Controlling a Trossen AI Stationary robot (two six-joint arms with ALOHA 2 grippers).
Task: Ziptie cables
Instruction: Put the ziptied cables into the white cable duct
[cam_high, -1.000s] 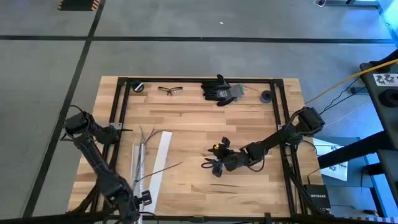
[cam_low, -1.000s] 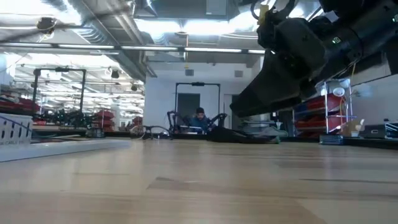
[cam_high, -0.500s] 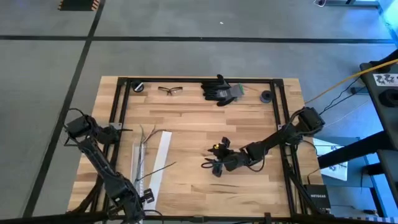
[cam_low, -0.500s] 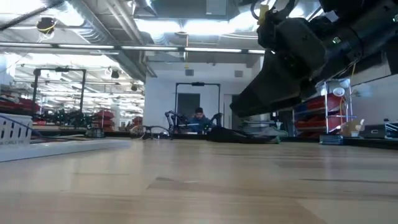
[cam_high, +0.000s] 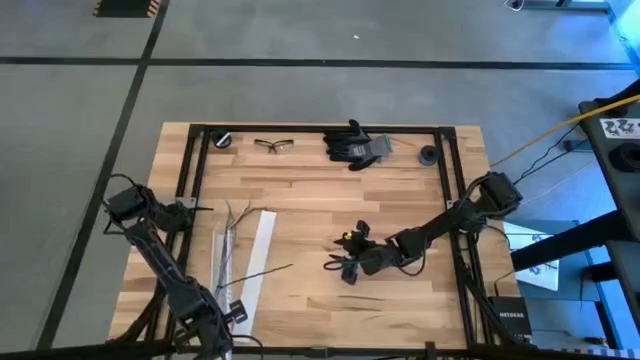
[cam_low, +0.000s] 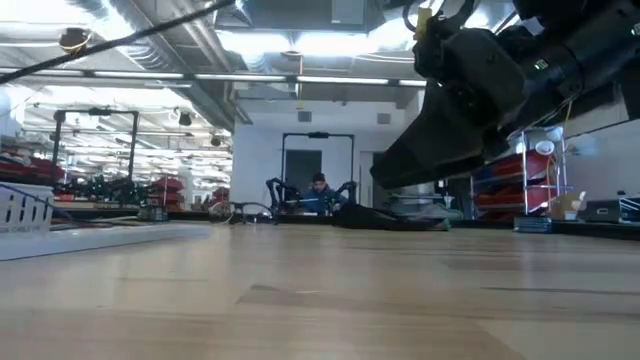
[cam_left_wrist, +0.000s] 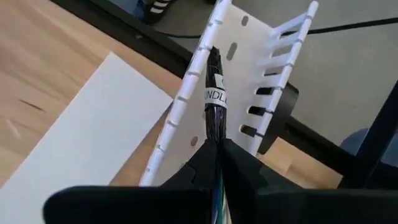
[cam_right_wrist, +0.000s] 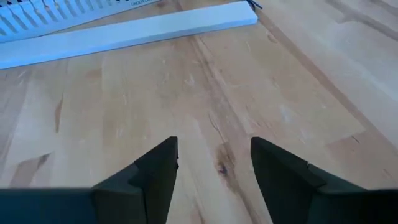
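The left tool (cam_left_wrist: 217, 163), at the near left edge of the wooden surface (cam_high: 320, 190), pinches one end of the cables (cam_left_wrist: 214, 99), a dark bundle with a white label lying in a slotted white channel (cam_left_wrist: 249, 74). From above, the cables (cam_high: 235, 235) run along that channel beside a flat white strip (cam_high: 258, 255), their far ends splaying. The right tool (cam_right_wrist: 211, 171) hangs wide and empty, low over bare wood near the middle. Glasses (cam_high: 274, 145) and gloves (cam_high: 355, 145) sit at the far edge.
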